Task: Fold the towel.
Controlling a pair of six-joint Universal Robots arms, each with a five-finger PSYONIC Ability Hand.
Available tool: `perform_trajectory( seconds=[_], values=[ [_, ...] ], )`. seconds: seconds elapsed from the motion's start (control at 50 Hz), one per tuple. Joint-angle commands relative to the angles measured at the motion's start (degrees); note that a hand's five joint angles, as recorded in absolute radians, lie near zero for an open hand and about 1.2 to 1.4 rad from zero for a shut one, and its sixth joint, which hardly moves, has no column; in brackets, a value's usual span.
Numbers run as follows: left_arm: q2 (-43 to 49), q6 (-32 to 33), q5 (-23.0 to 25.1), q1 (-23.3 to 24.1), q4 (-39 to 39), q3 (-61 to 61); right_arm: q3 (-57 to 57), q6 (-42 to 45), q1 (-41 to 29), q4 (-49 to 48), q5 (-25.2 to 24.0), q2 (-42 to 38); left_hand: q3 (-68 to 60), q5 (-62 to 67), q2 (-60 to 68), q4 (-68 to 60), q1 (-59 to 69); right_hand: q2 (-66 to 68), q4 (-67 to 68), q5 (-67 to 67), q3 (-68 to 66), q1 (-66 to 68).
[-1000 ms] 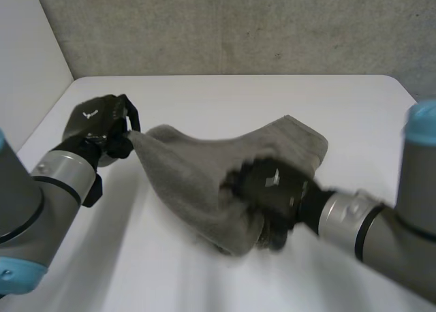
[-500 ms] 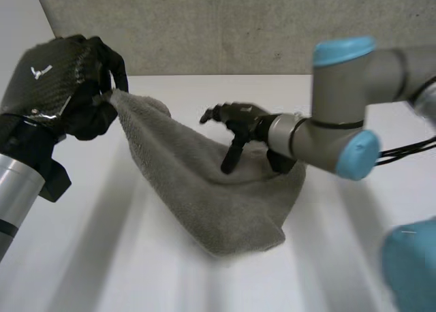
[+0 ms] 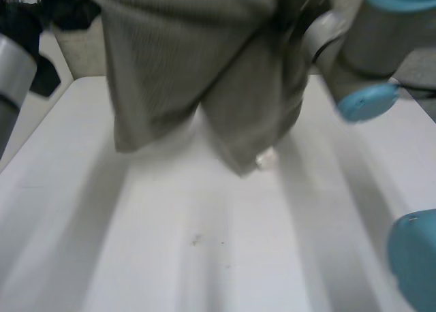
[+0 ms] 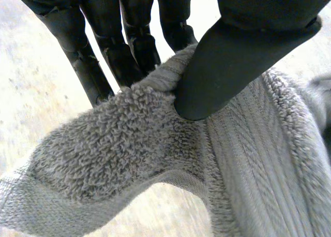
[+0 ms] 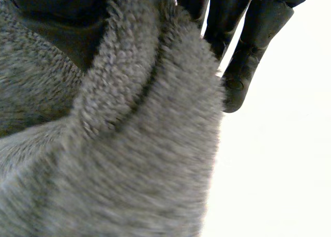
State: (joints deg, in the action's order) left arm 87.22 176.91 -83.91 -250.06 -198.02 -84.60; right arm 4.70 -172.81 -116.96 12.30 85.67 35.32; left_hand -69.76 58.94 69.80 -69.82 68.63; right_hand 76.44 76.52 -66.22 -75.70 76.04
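The grey towel (image 3: 197,67) hangs in the air above the white table (image 3: 204,244), held up by both hands. My left hand (image 4: 243,50) pinches an upper corner of the towel (image 4: 155,159) between thumb and fingers. My right hand (image 5: 62,30) grips the other upper edge of the towel (image 5: 129,159), thumb on one side and fingers (image 5: 248,45) behind. In the head view the left hand (image 3: 65,5) is at the towel's top left and the right arm (image 3: 347,46) at its top right. The towel's lower corners dangle just above the table.
A small white label (image 3: 266,159) hangs at the towel's lowest corner. A grey wall (image 3: 75,53) stands behind the table. The table's left edge (image 3: 34,121) runs near my left arm (image 3: 13,73).
Both hands rose and lifted the towel off the table, so it now hangs. My right hand, which had its fingers on the towel's middle, has closed on an upper edge.
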Motion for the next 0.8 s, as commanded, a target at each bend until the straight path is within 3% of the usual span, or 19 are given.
perform_trajectory(
  seconds=[0.02,0.06,0.1,0.16,0.18,0.32,0.4,0.42,0.44,0.46,0.48,0.52,0.66,0.8],
  values=[
    [8.04,-0.52,-2.48,0.71,-0.52,11.64,9.31,1.15,2.61,-1.70,0.75,10.18,-10.24,11.06,10.20,-10.18,11.37,3.56,3.48,-3.78,-4.30,3.96],
    [9.46,-0.60,-3.37,0.89,-0.52,11.92,14.19,2.66,2.00,1.76,-1.29,11.44,-10.24,11.06,10.20,-10.18,11.37,3.56,3.48,-3.78,-4.30,3.96],
    [11.05,-0.60,-4.07,1.33,-0.44,11.56,25.82,9.73,1.04,9.37,-5.58,12.84,-10.24,11.06,10.20,-10.18,11.37,3.56,3.48,-3.78,-4.30,3.96],
    [14.12,-0.08,-4.07,2.91,-0.17,8.31,32.39,14.43,-0.29,11.78,-6.74,13.46,-10.24,11.06,10.20,-10.18,11.37,3.56,3.48,-3.78,-4.30,3.96],
    [15.60,0.10,-3.90,3.87,-0.17,5.79,39.26,18.52,-0.81,13.95,-7.26,14.07,-10.24,11.06,10.20,-10.18,11.37,3.56,3.48,-3.78,-4.30,3.96],
    [20.26,0.45,-3.72,4.49,-0.61,-5.37,66.19,25.24,-1.69,10.12,-7.18,19.69,-10.24,11.06,10.20,-10.18,11.37,3.56,3.48,-3.78,-4.30,3.96],
    [20.72,2.90,-3.55,4.23,-0.79,-11.36,71.04,25.16,-1.96,9.41,-7.97,22.58,-10.24,11.06,10.20,-10.18,11.37,3.56,3.48,-3.78,-4.30,3.96],
    [20.71,2.91,-3.55,4.23,-0.79,-11.38,73.06,25.07,-2.04,9.32,-8.06,25.30,-10.24,11.06,10.20,-10.18,11.37,-9.53,-9.61,9.31,8.80,-9.13],
    [20.28,4.13,-3.55,4.14,-0.96,-12.42,73.08,25.07,-2.05,9.32,-8.06,25.32,-10.24,11.06,10.20,-10.18,11.37,-9.66,-9.75,9.45,8.93,-9.26],
    [19.75,5.19,-3.46,3.79,-0.88,-13.13,73.69,24.81,-2.05,9.32,-7.97,27.59,-10.24,11.06,10.20,-10.18,11.37,-25.15,-25.23,24.93,24.42,-24.75],
    [19.75,5.20,-3.46,3.79,-0.88,-13.13,73.70,24.80,-2.05,9.32,-7.97,27.61,-10.24,11.06,10.20,-10.18,11.37,-25.31,-25.39,25.09,24.57,-24.91],
    [17.56,6.16,-3.37,2.92,-0.88,-14.45,73.70,24.19,-1.61,8.79,-7.71,31.63,-10.24,11.06,10.20,-10.18,11.37,-62.16,-62.25,61.95,61.43,-61.77],
    [12.47,6.25,-3.28,2.47,-0.79,-17.17,71.77,18.15,-0.73,4.15,-7.62,36.04,-10.24,11.06,10.20,-10.18,11.37,-66.44,-66.52,66.22,65.70,-66.04],
    [5.86,6.25,-3.19,2.47,-0.79,-20.96,67.19,13.64,3.32,3.52,-7.97,33.85,-10.24,11.06,10.20,-10.18,11.37,-66.44,-66.52,66.22,65.70,-66.04]
  ],
)
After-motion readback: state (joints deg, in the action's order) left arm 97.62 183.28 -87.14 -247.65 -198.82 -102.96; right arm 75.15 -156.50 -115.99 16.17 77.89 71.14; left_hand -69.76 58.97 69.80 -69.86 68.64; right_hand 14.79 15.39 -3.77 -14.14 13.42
